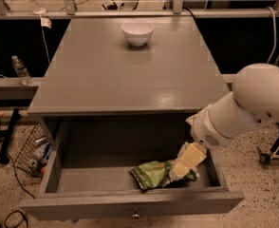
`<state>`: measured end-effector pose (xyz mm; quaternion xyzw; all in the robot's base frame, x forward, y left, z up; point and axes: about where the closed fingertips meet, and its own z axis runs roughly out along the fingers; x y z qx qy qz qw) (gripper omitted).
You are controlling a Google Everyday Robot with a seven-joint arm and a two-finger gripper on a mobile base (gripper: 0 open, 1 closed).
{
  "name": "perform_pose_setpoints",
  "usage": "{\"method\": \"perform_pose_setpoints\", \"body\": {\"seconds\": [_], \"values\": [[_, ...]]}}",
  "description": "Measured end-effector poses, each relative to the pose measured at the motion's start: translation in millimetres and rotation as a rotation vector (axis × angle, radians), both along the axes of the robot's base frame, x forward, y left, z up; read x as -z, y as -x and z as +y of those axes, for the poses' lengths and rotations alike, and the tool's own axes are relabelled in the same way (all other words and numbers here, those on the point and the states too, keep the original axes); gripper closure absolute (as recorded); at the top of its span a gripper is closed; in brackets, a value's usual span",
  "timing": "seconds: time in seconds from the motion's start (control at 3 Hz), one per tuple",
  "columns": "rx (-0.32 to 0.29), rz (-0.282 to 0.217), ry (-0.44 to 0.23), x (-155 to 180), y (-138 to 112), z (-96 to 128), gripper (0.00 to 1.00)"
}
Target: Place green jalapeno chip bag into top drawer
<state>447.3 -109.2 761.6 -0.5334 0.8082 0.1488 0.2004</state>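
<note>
Lying flat on the floor of the pulled-out top drawer (130,205), right of its middle, is the green jalapeno chip bag (153,174). The gripper (181,167) reaches down into the drawer from the right and meets the bag's right end; whether it clamps the bag cannot be told. A white bowl (138,31) stands far back on the cabinet top (130,80).

Grey desk (130,70) w/ 1 white bowl (137,31); speckled floor (267,194), wire basket (32,148) & 1 bottle (21,70) at left. Dim light, dark behind rail (234,13). Gripper (183,167) low by desk's front right.
</note>
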Motion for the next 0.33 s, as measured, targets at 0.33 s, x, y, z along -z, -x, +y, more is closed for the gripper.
{"method": "perform_pose_setpoints", "body": {"seconds": [0.33], "values": [[0.031,-0.009,-0.012,0.5,-5.3,-40.8,0.0]]}}
